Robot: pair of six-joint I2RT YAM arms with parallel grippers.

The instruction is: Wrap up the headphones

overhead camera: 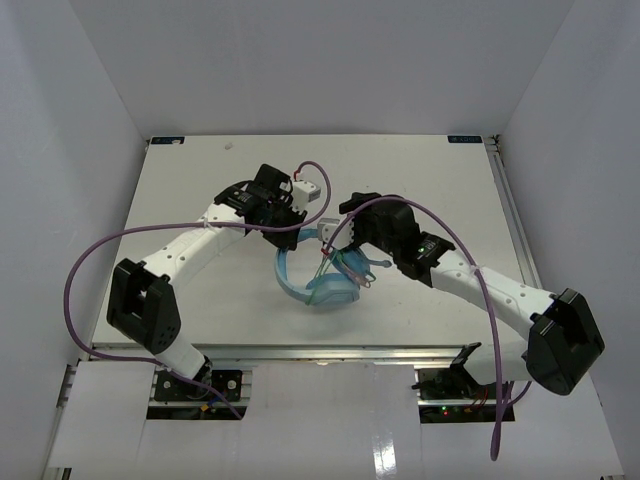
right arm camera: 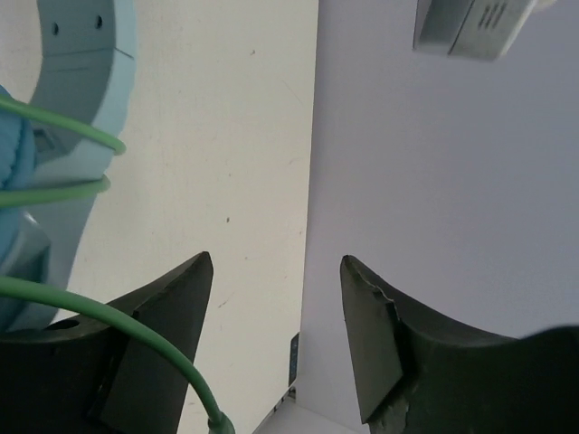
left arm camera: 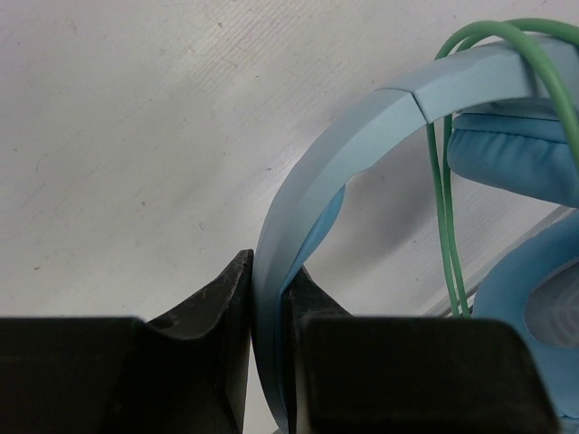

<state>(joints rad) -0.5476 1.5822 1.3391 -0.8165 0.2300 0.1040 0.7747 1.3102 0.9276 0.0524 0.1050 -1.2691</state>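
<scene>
The light-blue headphones sit at the table's middle, between both arms. My left gripper is shut on the curved band, which runs up between its fingers. The green cord loops over the band beside the blue earcups. My right gripper is open beside the headphones, and nothing is between its jaws. In the right wrist view the cord crosses the outside of the left finger, with loops round the headphones at the left.
White enclosure walls surround the white table. Thick purple robot cables arc over both arms. A metal rail runs along the near table edge. A white wrist camera housing shows at the top right.
</scene>
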